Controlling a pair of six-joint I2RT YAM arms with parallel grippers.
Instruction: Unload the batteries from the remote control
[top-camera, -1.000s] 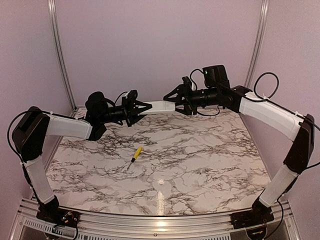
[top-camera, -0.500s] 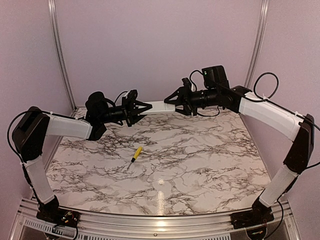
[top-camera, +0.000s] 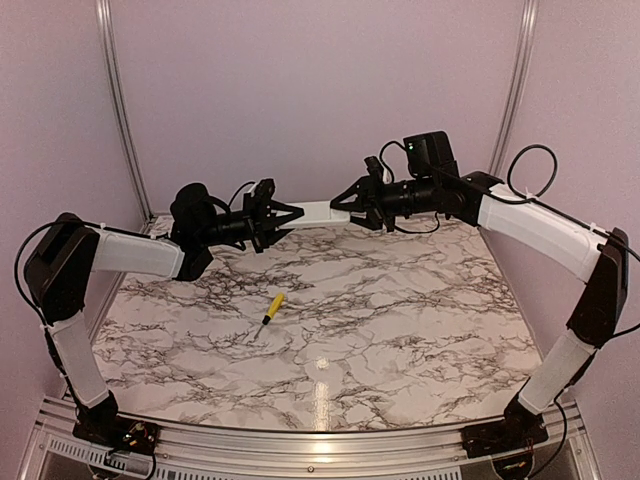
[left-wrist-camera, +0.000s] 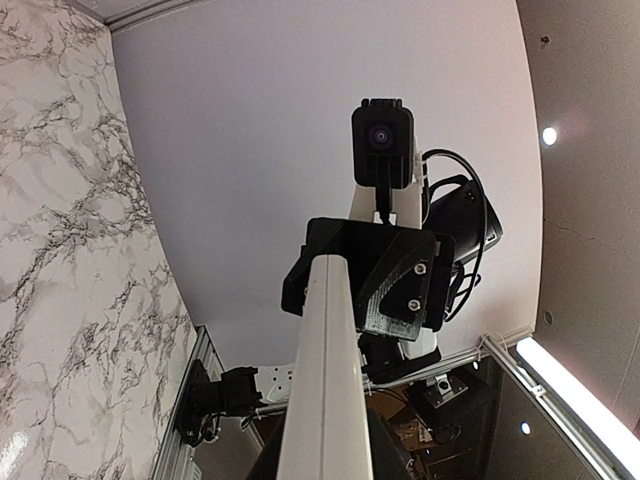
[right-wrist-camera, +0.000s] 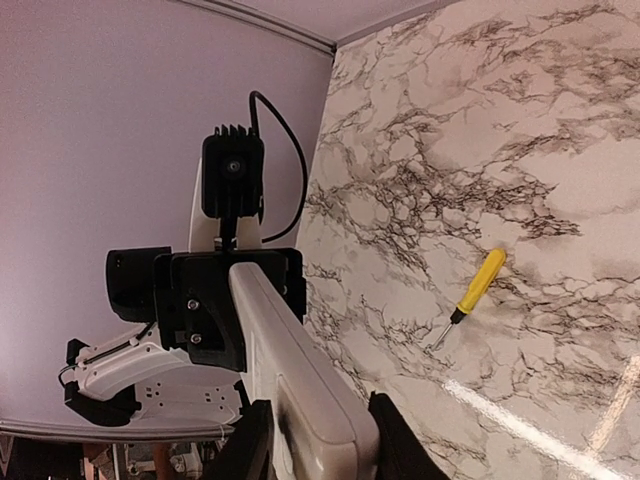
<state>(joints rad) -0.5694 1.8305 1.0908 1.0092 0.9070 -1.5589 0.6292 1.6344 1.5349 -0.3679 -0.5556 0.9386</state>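
Note:
The white remote control (top-camera: 318, 211) is held level in the air over the far edge of the table, between both grippers. My left gripper (top-camera: 288, 216) is shut on its left end. My right gripper (top-camera: 347, 200) is shut on its right end. In the left wrist view the remote (left-wrist-camera: 325, 380) runs up from my left gripper (left-wrist-camera: 325, 465) to the right gripper's black fingers (left-wrist-camera: 400, 285). In the right wrist view the remote (right-wrist-camera: 285, 350) sits between my right gripper's (right-wrist-camera: 318, 445) fingers and reaches the left gripper (right-wrist-camera: 225, 300). The batteries are hidden.
A yellow-handled screwdriver (top-camera: 270, 312) lies on the marble table (top-camera: 400, 320), left of centre, and also shows in the right wrist view (right-wrist-camera: 470, 292). Pink walls and metal posts enclose the table on the back and both sides.
The right gripper's fingers have drawn in around the remote's right end and the wrist has shifted slightly. The left arm, remote and screwdriver have not moved.

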